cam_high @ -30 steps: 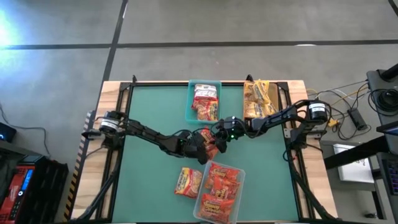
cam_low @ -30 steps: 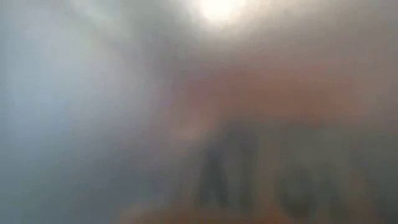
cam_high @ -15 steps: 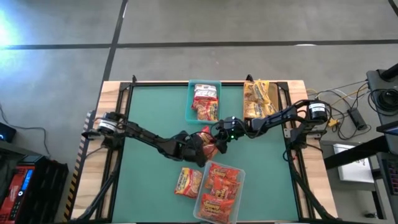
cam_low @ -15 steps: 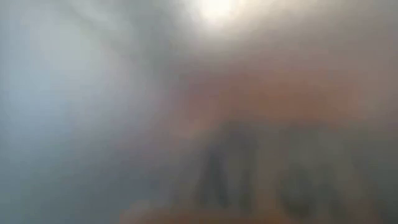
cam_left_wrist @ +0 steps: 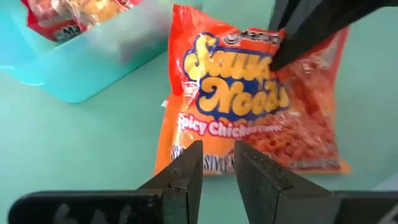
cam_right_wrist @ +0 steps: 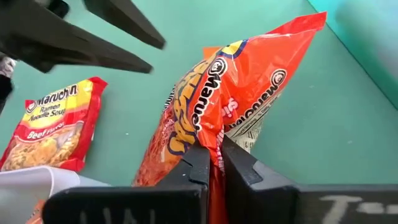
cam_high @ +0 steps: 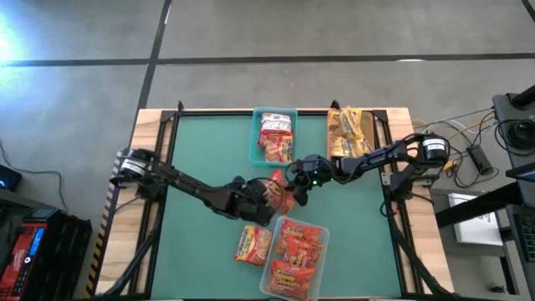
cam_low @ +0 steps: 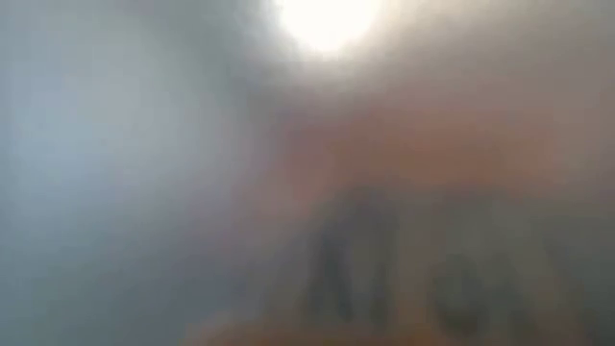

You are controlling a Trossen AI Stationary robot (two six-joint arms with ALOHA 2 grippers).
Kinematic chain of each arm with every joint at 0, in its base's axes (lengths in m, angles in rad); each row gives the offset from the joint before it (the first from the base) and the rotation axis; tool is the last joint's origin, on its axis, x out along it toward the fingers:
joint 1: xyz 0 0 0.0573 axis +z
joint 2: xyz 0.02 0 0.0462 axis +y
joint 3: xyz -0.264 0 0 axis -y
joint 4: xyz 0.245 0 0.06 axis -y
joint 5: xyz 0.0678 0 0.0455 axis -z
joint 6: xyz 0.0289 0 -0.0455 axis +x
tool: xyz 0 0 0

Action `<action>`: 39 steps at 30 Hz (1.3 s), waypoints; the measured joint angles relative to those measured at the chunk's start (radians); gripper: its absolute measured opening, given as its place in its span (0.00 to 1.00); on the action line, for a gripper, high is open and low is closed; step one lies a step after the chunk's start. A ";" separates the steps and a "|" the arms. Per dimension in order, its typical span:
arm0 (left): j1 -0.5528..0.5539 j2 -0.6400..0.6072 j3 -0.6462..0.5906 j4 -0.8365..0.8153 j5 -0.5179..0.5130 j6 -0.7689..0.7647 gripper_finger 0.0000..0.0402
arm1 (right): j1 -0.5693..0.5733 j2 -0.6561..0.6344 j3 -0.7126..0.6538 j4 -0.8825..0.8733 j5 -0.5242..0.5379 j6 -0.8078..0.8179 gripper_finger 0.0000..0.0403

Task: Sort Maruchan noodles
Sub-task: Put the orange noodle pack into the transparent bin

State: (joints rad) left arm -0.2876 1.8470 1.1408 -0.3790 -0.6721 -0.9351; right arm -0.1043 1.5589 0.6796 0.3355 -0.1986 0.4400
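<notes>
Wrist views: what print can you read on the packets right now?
"Spicy Chicken", under a blue-edged yellow two-word name I can't read surely: orange packet by the left gripper.
"Maruchan": same orange packet, pinched by the right gripper.
"Maruchan Ramen Noodle Soup", "Beef Flavor": yellow-and-red packet.
Smaller print: unreadable.

Even overhead light fell on the green table (cam_high: 209,142), with only faint shadows under the arms. Pale glare washed the concrete floor (cam_high: 25,33) at the upper left corner. The low view was a complete blur with one bright flare (cam_low: 322,14) at its top. Both wrist views were sharp mid-distance; their own fingers (cam_left_wrist: 186,174) looked slightly soft.
</notes>
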 joint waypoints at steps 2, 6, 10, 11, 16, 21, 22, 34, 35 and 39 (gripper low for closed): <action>-0.014 -0.017 0.000 -0.021 -0.021 -0.014 0.19 | -0.004 -0.007 0.000 -0.001 0.000 -0.002 0.02; -0.043 -0.044 0.001 -0.077 -0.064 -0.054 0.19 | -0.012 -0.041 0.000 0.000 -0.019 -0.009 0.02; -0.069 -0.061 0.002 -0.162 -0.102 -0.130 0.19 | -0.012 -0.085 0.000 0.003 -0.021 -0.008 0.02; -0.076 -0.064 0.002 -0.184 -0.109 -0.151 0.19 | -0.012 -0.097 0.000 0.000 -0.026 -0.008 0.02; -0.103 -0.066 0.002 -0.302 -0.128 -0.273 0.19 | -0.011 -0.163 0.000 -0.041 -0.072 0.010 0.02; -0.120 -0.066 0.003 -0.391 -0.130 -0.369 0.19 | 0.001 -0.226 0.000 -0.050 -0.147 0.047 0.02; -0.123 -0.066 0.003 -0.405 -0.131 -0.373 0.19 | 0.003 -0.240 0.000 -0.049 -0.156 0.057 0.02; -0.124 -0.066 0.003 -0.478 -0.130 -0.414 0.19 | 0.121 -0.336 0.000 -0.104 -0.277 0.180 0.02; -0.124 -0.066 0.003 -0.478 -0.130 -0.414 0.19 | 0.145 -0.333 0.000 -0.095 -0.282 0.199 0.02; -0.124 -0.066 0.003 -0.478 -0.130 -0.414 0.19 | 0.248 -0.322 0.000 -0.057 -0.286 0.243 0.02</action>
State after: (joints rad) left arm -0.4118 1.7813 1.1435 -0.8573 -0.8017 -1.3489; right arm 0.1433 1.2369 0.6800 0.2788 -0.4843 0.6826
